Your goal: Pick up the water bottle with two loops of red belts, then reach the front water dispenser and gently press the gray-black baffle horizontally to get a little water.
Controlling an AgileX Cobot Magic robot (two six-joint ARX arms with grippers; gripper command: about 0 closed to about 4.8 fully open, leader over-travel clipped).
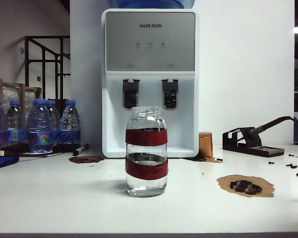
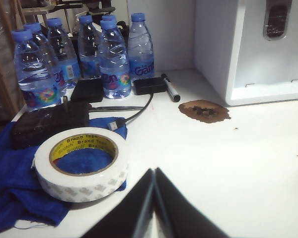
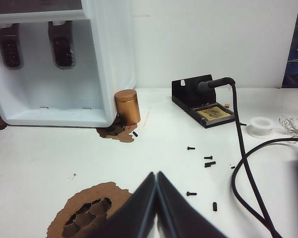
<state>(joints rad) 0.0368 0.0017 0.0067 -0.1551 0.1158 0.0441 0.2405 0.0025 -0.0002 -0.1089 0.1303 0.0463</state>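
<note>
Scene at the start of the pick, as I read it from my station, largest item first. The white desk carries everything. The water dispenser stands at the desk's back edge, mid-width, with two dark taps above its recessed bay. The water bottle, a clear jar with two dark-red bands and partly filled, stands upright in front of the dispenser, near the front edge and in line with the gap between the taps; nothing touches it. Blue-capped plastic bottles cluster at the back left corner, with a tape roll on a blue cloth toward the left edge. A soldering stand sits toward the back right, a copper canister beside the dispenser's right foot, and loose black screws are scattered on the right side.

The left gripper hovers over the desk's left side with its jaws pressed together and empty; the right gripper hovers over the right side, likewise closed and empty.

Risks I judge from here: approaching the jar with jaws unopened would knock it over and spill the water; smooth glass may slip in a weak grip; an off-line or hard push at a tap could miss the baffle or overfill.
</note>
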